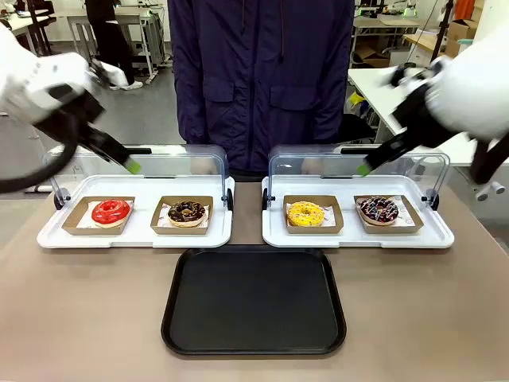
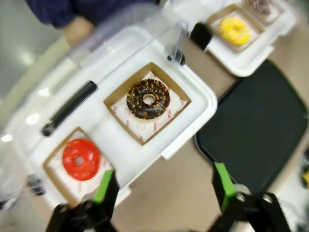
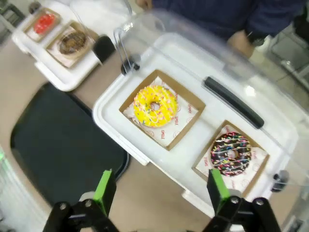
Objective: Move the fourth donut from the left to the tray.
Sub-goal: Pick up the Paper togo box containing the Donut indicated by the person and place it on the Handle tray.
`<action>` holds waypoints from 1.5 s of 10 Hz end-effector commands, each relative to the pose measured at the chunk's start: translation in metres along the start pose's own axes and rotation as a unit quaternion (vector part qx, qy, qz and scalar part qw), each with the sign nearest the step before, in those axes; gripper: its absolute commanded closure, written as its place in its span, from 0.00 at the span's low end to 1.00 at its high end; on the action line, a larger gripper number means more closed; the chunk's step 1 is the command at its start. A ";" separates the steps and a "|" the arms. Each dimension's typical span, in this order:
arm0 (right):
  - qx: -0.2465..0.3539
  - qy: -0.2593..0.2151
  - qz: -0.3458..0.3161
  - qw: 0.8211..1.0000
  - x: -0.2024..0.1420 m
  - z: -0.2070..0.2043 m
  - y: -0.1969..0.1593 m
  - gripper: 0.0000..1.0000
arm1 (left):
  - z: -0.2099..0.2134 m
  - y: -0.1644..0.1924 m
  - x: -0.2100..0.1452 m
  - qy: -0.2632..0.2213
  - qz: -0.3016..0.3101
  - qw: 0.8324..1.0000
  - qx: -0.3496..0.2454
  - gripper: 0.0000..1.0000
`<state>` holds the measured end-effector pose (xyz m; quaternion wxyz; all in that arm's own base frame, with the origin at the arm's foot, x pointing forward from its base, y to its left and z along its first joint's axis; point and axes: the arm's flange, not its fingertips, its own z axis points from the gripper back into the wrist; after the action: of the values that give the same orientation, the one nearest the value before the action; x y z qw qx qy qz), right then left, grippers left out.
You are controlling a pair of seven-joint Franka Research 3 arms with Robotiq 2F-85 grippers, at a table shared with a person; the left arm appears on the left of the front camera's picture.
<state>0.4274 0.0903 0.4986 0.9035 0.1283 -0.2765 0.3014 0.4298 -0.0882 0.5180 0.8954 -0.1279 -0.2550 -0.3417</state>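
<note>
Right wrist view: my right gripper [image 3: 160, 180] is spread and empty; the fourth donut [image 3: 231, 155] looks soft and smeary, so I'd pinch its cardboard tray [image 3: 225, 127] rim.

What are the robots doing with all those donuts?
Nothing is held yet. The left gripper and right gripper hover open above the white trays, whose clear lids are up. The chocolate donut with white drizzle, farthest right, sits in its cardboard tray, not yet moved to the black tray in front. A person stands across the table.

Four donuts [image 1: 378, 210], four cardboard trays [image 1: 73, 224], two white trays [image 1: 143, 237], apparently two clear lids [image 1: 187, 161], one black tray [image 1: 254, 306], two claws [image 3: 160, 183].
</note>
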 end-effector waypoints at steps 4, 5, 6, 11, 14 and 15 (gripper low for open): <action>0.121 -0.130 0.029 0.984 -0.085 0.087 -0.157 0.00 | 0.061 0.131 -0.054 -0.075 -0.057 0.987 -0.130 0.00; 0.132 -0.150 0.029 0.979 -0.103 0.091 -0.174 0.00 | 0.066 0.150 -0.074 -0.098 -0.055 0.984 -0.140 0.00; 0.142 -0.177 0.033 0.973 -0.123 0.097 -0.196 0.00 | 0.072 0.172 -0.094 -0.127 -0.057 0.979 -0.146 0.00; 0.154 -0.256 0.066 0.952 -0.170 0.106 -0.226 0.00 | 0.090 0.222 -0.166 -0.212 -0.064 0.966 -0.136 0.00; 0.155 -0.268 0.058 0.949 -0.172 0.105 -0.227 0.00 | 0.098 0.221 -0.176 -0.218 -0.066 0.965 -0.128 0.00; 0.155 -0.269 0.055 0.949 -0.173 0.104 -0.229 0.00 | 0.096 0.219 -0.180 -0.220 -0.070 0.965 -0.127 0.00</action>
<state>0.4053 -0.2092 0.4668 0.7557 0.3288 -0.4521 0.3411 0.4288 0.2127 0.4906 0.7810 -0.2929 -0.3924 -0.3877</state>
